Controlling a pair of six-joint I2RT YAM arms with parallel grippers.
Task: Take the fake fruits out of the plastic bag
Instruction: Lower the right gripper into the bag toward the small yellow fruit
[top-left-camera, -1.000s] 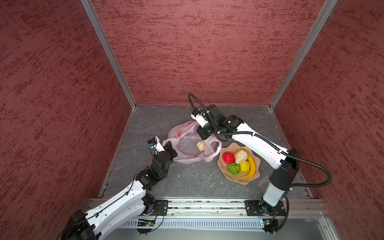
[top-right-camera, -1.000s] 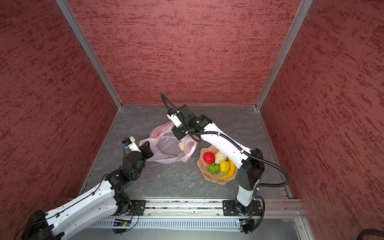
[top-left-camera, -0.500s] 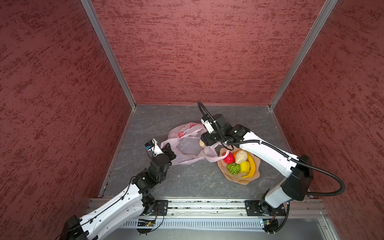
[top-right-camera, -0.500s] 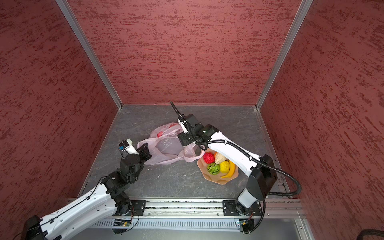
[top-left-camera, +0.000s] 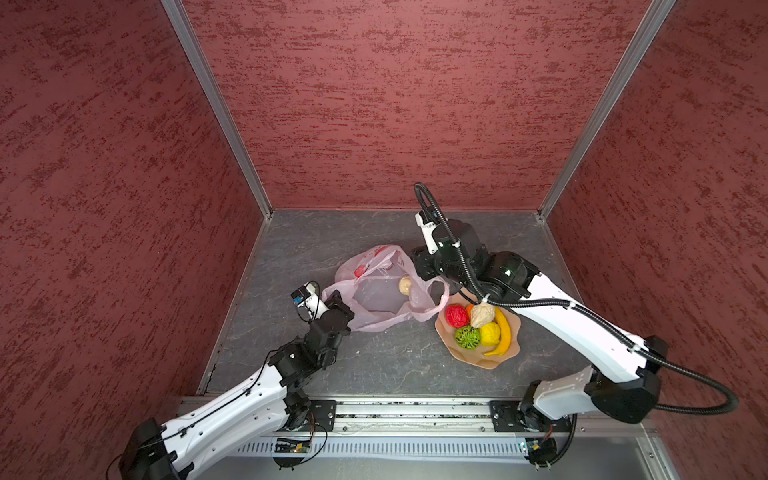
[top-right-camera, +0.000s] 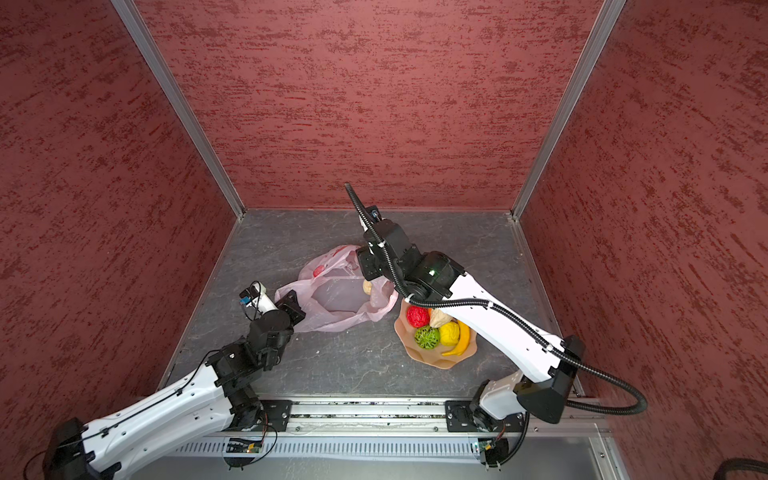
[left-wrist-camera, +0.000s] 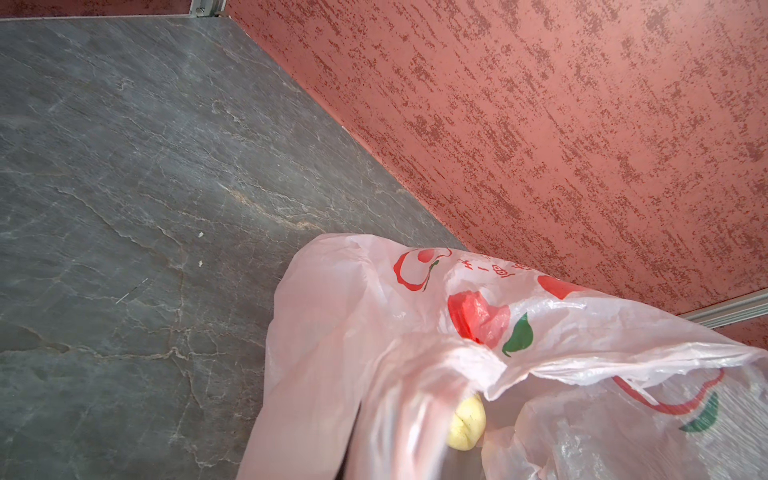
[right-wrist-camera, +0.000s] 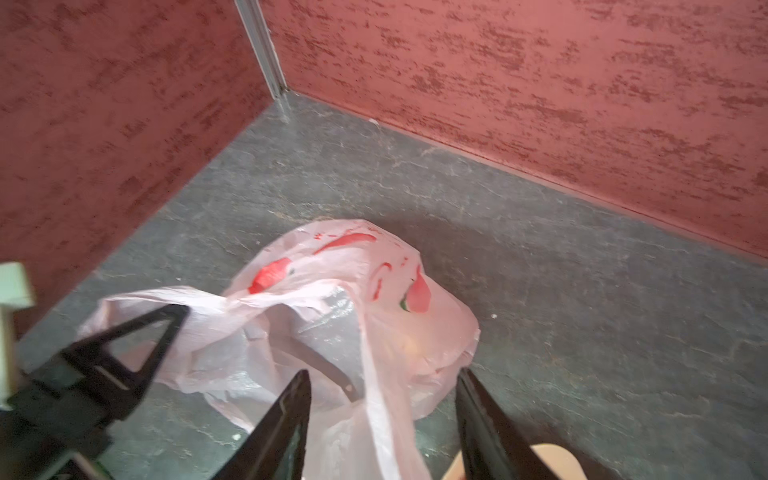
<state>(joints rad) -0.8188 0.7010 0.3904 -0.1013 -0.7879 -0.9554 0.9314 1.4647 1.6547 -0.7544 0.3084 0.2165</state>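
One cream fruit is left inside the plastic bag, toward its 2 o'clock side, visible through the open mouth. It is judged light, firm and lumpy, best taken across its middle. The film around it is soft, slippery and easily snagged. The bag's 9 o'clock edge is pinched by the closed left gripper. The right gripper is placed at 2 o'clock, jaws apart, nothing clamped, with a loose handle strip lying between them, in the way. The other fake fruits are piled in the dish at 4 o'clock.
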